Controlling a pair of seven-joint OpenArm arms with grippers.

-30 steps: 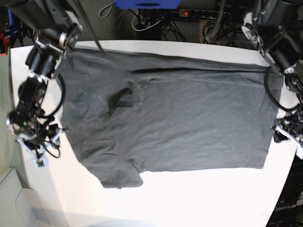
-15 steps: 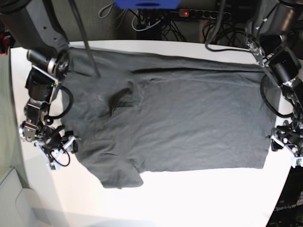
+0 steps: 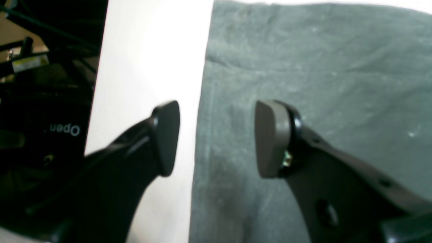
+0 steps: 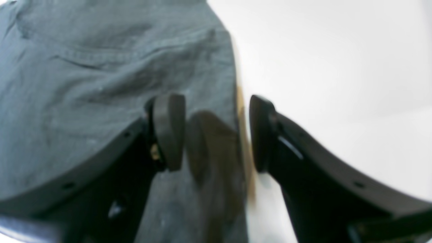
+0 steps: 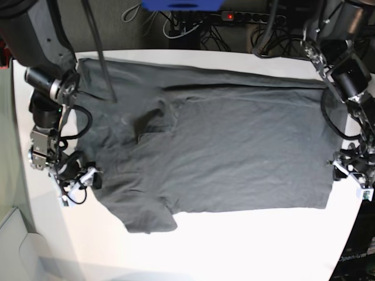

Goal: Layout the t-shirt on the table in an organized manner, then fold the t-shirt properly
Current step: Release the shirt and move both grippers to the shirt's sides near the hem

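- since the t-shirt (image 5: 205, 146) already lies spread across the white table (image 5: 246, 246), dark grey and mostly flat, both arms sit at its opposite ends, likely to take hold for a fold or a last tug.
- the left gripper (image 3: 216, 138) hangs with its jaws apart and empty, straddling the shirt's hemmed edge: one pad over bare table, the other over cloth. that placement suits pinching the edge from both sides.
- the right gripper (image 4: 217, 131) is likewise spread and holds nothing, one pad over the fabric, the other over the tabletop, with the cloth's border running between them.
- a small bunched wrinkle (image 5: 151, 123) sits near the neck, and one sleeve (image 5: 149, 218) pokes out toward the near side, so the layout looks nearly but not wholly tidy.
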